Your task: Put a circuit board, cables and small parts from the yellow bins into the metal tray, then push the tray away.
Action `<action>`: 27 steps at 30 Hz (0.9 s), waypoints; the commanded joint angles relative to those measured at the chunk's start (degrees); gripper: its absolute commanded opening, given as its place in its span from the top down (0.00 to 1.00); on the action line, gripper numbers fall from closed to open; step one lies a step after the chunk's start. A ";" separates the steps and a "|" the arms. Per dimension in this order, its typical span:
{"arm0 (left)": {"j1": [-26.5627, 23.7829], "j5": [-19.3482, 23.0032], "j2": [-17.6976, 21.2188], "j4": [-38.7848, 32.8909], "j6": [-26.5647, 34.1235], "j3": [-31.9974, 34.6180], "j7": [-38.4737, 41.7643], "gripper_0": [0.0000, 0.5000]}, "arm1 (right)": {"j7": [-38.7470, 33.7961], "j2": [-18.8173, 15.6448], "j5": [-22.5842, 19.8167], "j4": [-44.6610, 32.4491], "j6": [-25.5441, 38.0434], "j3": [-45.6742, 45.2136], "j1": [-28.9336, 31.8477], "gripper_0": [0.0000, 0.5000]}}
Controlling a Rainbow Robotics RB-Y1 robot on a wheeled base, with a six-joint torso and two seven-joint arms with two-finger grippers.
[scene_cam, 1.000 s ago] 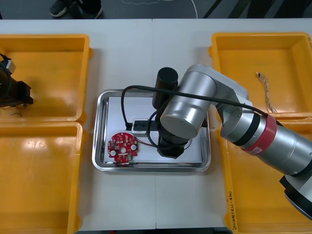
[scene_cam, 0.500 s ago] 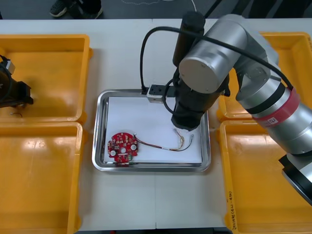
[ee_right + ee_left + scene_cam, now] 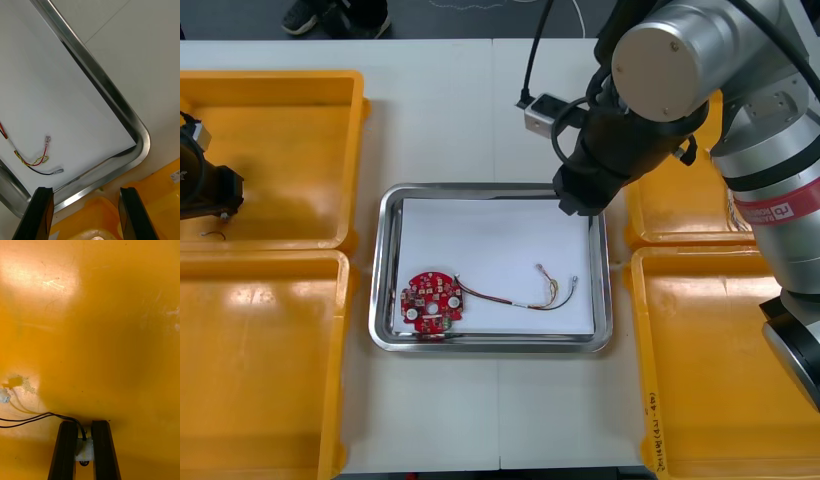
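Clamping the limp black cable (image 3: 37,417) by its stiff plug (image 3: 84,450), left gripper (image 3: 85,426) sits left of the metal tray (image 3: 380,270); right gripper (image 3: 85,191), jaws apart, above its corner.

At the front view's left edge we see the left gripper (image 3: 230,192) cut off; the right arm (image 3: 670,60) hides the metal tray's (image 3: 480,187) upper-right corner and much of the upper-right yellow bin (image 3: 660,225). The black cable (image 3: 33,418) runs off the left wrist picture

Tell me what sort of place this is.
Likely an electronics kitting bench: yellow bins flank a metal tray holding a circuit board and red and yellow cable. Right gripper open by the tray; left gripper holds black cable in a bin.
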 commanded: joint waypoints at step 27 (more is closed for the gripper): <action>-7.06 1.07 1.76 -21.82 23.05 5.11 9.14 1.00 | -2.93 -9.32 9.65 15.80 0.28 -17.93 -6.79 0.00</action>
